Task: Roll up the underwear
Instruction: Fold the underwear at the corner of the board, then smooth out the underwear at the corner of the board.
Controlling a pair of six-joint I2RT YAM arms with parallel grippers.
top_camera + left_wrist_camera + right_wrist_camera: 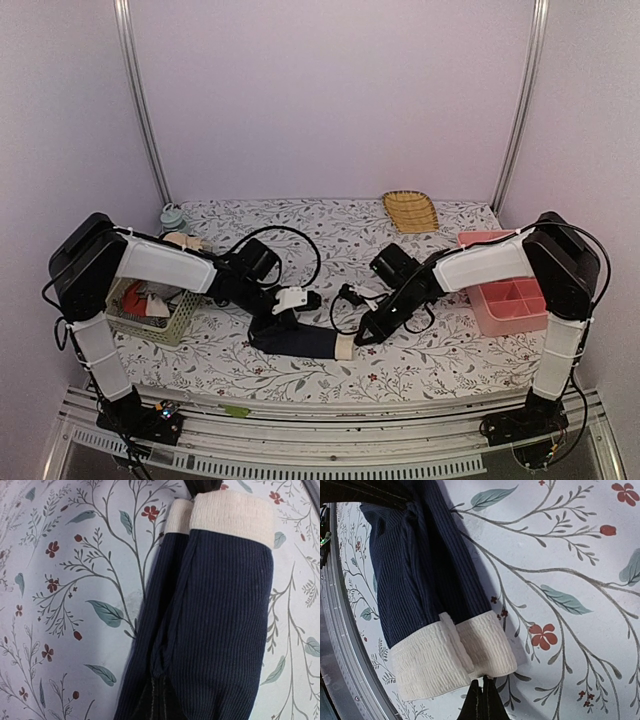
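**Occlusions and crops**

Top view: left arm [165, 265] covers part of the green basket [188, 312] — contents unreadable. Wrist views: navy underwear [220, 620] runs off the frame edges. Left gripper [161, 702] and right gripper [482, 702] show only as dark slivers at the bottom edge — pinch on cloth undeterminable.

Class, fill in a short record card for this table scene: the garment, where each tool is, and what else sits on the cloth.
garment: underwear, dark blue ribbed with a pale band, folded into a long strip
surface: flowered tablecloth, garment lying flat on it
left tool: shut, pinching the blue end
right tool: shut, pinching the pale band end
left side: green basket with red and white things inside
right side: pink divided tray
far edge: yellow woven dish
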